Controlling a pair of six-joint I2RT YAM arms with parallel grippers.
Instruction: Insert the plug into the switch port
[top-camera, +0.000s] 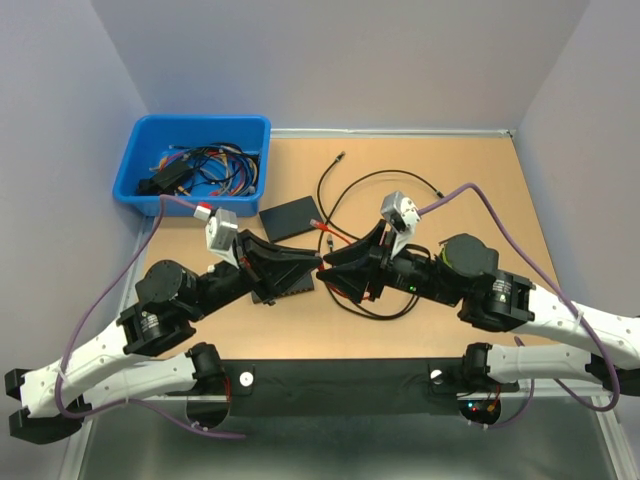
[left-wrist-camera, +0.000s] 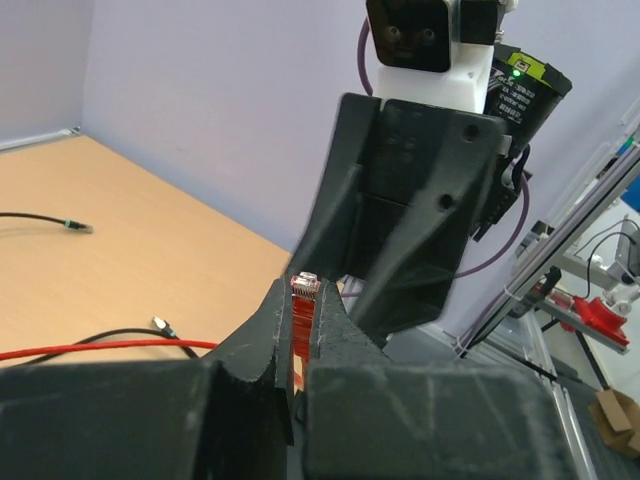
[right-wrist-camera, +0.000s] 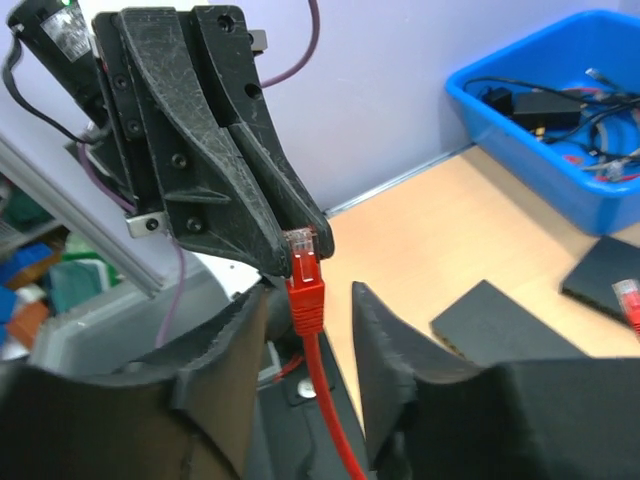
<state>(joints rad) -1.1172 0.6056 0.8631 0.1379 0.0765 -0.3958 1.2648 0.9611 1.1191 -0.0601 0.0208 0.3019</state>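
Just past the arm bases, over the middle of the tan wooden tabletop, the two black grippers meet tip to tip. The left gripper has its fingers pressed together on the clear tip of the red network plug and holds it up off the table. The right gripper stands with its fingers apart on either side of the plug's red boot, with a gap showing on both sides. The red cable hangs down between them. Just beside the meeting grippers, on the left, lies a flat black switch box, and the plug is not in any port. Beyond it, a second flat black box rests beside the cable's other red end. A thin black cable loops over the table farther back. At the far left, a blue plastic bin holds tangled wires.
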